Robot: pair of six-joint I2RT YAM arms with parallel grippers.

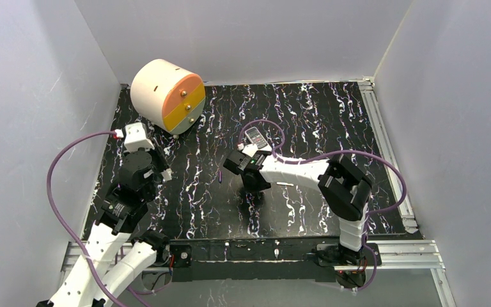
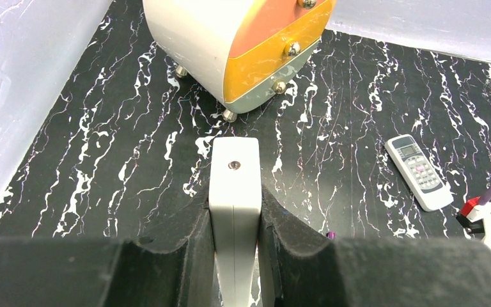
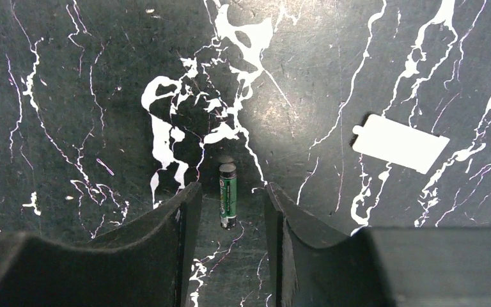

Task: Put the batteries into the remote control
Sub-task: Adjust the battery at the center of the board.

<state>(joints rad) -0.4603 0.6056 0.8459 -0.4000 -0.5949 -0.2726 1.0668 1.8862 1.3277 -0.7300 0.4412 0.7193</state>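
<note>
Right gripper (image 3: pixel 230 192) hangs partly open astride the dark green battery (image 3: pixel 228 203), lower centre of its wrist view, so I judge the pickup is in hand, needing a centred squeeze, while my left gripper (image 2: pixel 233 211) clamps the remote (image 2: pixel 234 179).

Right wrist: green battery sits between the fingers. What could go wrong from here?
1. The battery lies loose on the table, with gaps to both fingers of the right gripper; being round, it may roll or skew on closing.
2. The left gripper clamps the remote, which sticks out past the fingers; an insertion push may pivot it.
</note>
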